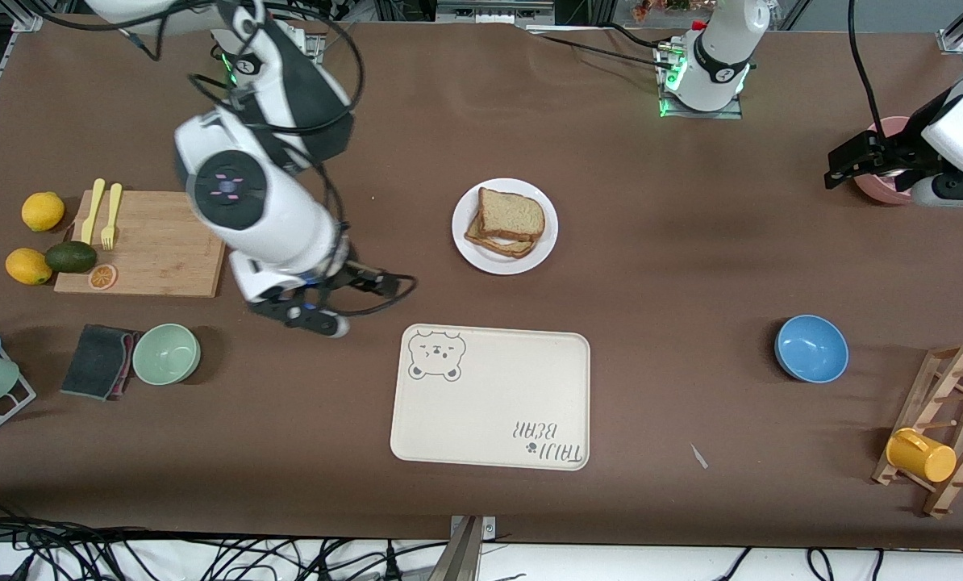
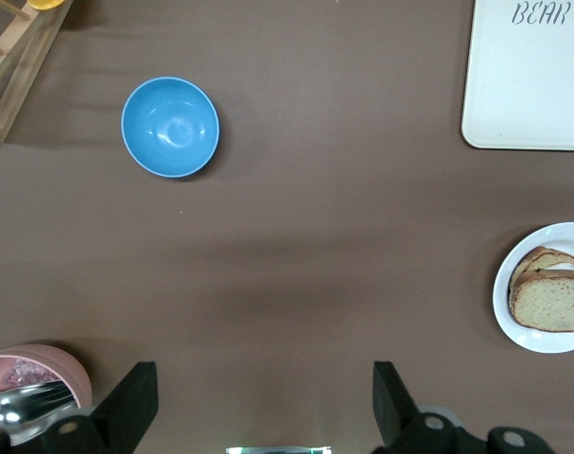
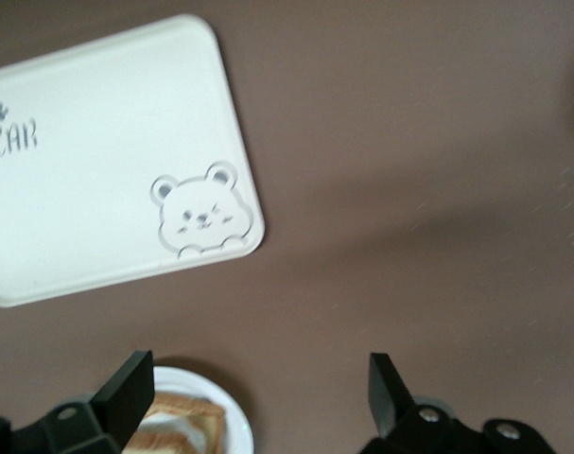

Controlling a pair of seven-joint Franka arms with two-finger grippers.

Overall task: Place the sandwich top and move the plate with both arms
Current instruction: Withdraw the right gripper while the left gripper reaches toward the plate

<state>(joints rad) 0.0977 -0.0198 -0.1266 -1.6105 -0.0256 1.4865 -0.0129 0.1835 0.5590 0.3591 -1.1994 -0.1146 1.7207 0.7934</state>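
Note:
The white plate point(image 1: 461, 234) stands mid-table, farther from the front camera than the beige bear tray point(image 1: 489, 399). The sandwich top point(image 1: 512, 214), a brown bread slice, lies on it, slightly askew over a lower slice. My right gripper point(image 1: 320, 319) hangs open and empty over bare table between the green bowl and the tray. In the right wrist view, the plate point(image 3: 225, 411) and bread point(image 3: 182, 421) show beside one finger. My left gripper point(image 1: 836, 171) is open and empty over the table at the left arm's end, beside a pink bowl point(image 1: 885, 181). The left wrist view shows the plate point(image 2: 506, 303) well off.
At the right arm's end are a wooden board point(image 1: 151, 242) with yellow forks, lemons, an avocado, a green bowl point(image 1: 166, 353) and a dark folded cloth. At the left arm's end are a blue bowl point(image 1: 810, 348) and a wooden rack point(image 1: 945, 428) holding a yellow mug.

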